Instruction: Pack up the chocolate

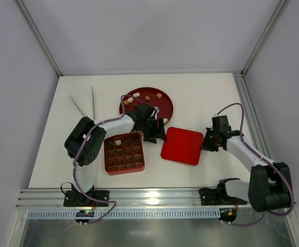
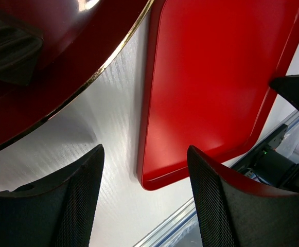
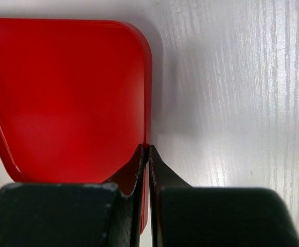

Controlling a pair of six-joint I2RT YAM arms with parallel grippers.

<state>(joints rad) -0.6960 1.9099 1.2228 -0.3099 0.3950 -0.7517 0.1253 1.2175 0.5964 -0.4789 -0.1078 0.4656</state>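
Several tan and cream chocolate pieces (image 1: 147,98) lie on a round red plate (image 1: 165,109). The square red tray (image 1: 107,154) holds a cream piece (image 1: 118,141) in a back cell and dark pieces in other cells. My left gripper (image 1: 159,131) (image 2: 144,149) hangs open and empty over the table, between the plate's edge (image 2: 77,41) and the flat red lid (image 2: 216,77). My right gripper (image 1: 207,144) (image 3: 147,147) is shut on the right rim of the lid (image 1: 182,145) (image 3: 67,98).
Two thin white strips (image 1: 85,103) lie at the back left of the table. A metal rail (image 1: 154,194) runs along the near edge. Grey walls close in the back and both sides.
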